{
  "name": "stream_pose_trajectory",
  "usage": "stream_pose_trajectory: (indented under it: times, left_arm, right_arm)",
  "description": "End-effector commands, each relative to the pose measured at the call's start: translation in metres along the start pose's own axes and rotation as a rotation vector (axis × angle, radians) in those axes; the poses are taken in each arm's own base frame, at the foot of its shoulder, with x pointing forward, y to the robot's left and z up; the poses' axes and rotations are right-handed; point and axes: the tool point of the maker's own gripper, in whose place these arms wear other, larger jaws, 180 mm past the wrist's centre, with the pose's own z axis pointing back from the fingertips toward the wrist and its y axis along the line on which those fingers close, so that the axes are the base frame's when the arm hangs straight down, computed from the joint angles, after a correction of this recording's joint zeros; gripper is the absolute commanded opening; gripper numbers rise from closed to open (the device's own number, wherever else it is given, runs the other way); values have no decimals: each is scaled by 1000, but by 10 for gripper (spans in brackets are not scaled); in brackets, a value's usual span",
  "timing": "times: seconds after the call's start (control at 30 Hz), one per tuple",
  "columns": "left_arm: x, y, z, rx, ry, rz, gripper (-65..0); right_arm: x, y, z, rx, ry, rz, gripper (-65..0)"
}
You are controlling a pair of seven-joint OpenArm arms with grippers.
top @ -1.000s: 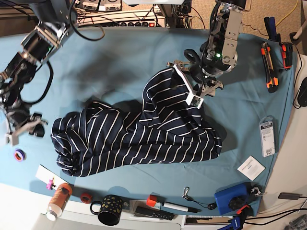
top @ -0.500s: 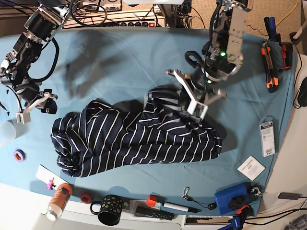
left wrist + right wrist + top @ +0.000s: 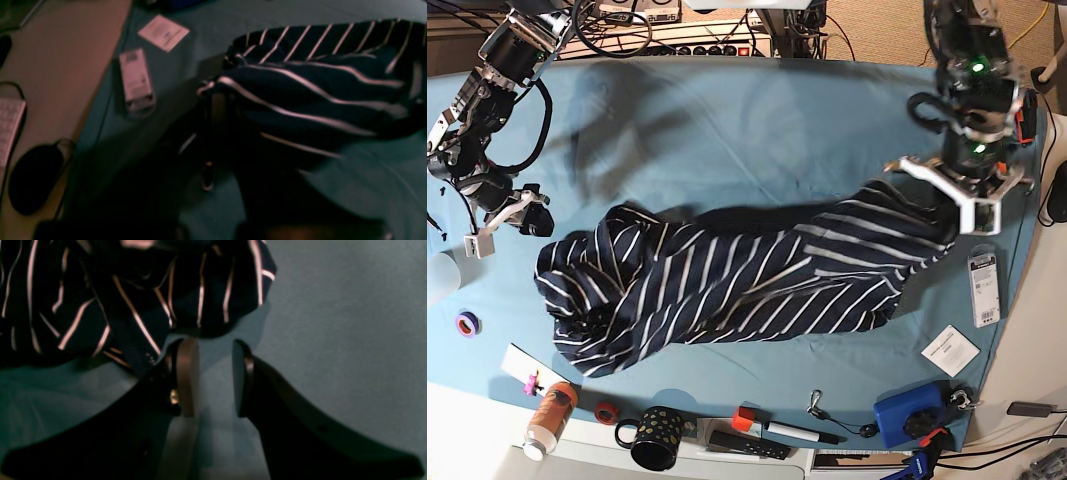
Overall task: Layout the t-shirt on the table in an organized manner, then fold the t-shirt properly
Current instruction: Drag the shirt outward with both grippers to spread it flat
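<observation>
T-shirt [image 3: 727,280], navy with white stripes, lies crumpled across the middle of the table [image 3: 727,130], stretched out toward the right side. Along the near edge stand a bottle [image 3: 549,418], a dark mug [image 3: 655,437] and a blue box [image 3: 910,415]; a white card [image 3: 949,350] and a small packet [image 3: 983,286] lie near the right edge. The right gripper [image 3: 502,222], at far left, is parted with nothing between its fingers [image 3: 186,373], just beside the shirt. The left gripper [image 3: 962,205] is clamped on the shirt's right end, having dragged it rightward from the centre since a second ago.
</observation>
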Motion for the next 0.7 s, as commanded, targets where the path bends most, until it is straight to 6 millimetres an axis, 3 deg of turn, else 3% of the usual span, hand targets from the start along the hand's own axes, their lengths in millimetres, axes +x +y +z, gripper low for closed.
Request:
stream_pose_trajectory:
  times: [0.0, 0.3, 0.47, 0.67]
  left_arm:
    - [10, 7, 4, 20, -44, -3, -650]
    - [-14, 51, 19, 155, 47, 1, -650]
    - [-39, 43, 28, 109, 131, 44, -650]
    - [-63, 38, 40, 97, 206, 57, -650]
  right_arm:
    - [22, 4, 5, 21, -67, 19, -474]
    - [11, 49, -23, 141, 16, 109, -473]
    - [10, 79, -39, 215, 22, 167, -474]
    - [1, 95, -58, 199, 45, 242, -473]
